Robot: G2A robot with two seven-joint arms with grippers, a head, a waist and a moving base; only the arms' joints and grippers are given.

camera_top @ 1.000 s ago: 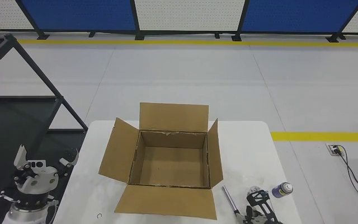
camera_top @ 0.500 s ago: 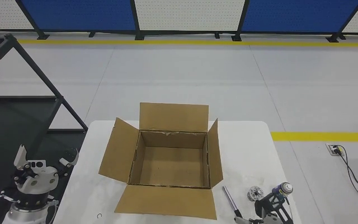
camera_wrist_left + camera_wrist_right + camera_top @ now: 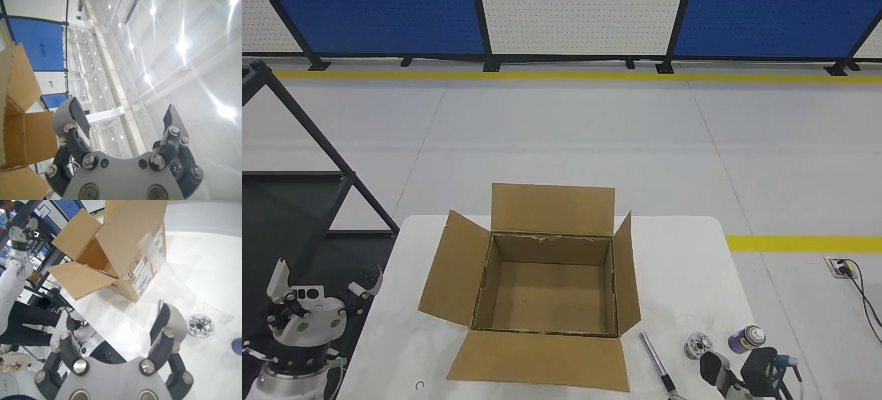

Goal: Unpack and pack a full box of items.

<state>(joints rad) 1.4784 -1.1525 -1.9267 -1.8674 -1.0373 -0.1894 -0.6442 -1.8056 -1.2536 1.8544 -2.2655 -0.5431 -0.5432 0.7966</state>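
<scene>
A: Box [image 3: 547,295]?
B: Corrugated cardboard, 4 flaps open, mid-table [image 3: 682,260]; white labels [image 3: 143,275] on side, print unreadable.
A: Grippers?
B: Left gripper [image 3: 122,113] spread apart, beyond left edge. Right gripper [image 3: 115,317] spread apart, near-right corner, beside clear round disc [image 3: 200,326], steel rod [image 3: 655,360], purple can [image 3: 747,338].

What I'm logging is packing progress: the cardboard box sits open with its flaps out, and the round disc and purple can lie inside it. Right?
Not quite. The top view shows the cardboard box open with its flaps out, but the round disc and purple can sit on the table beside it, not inside.
</scene>
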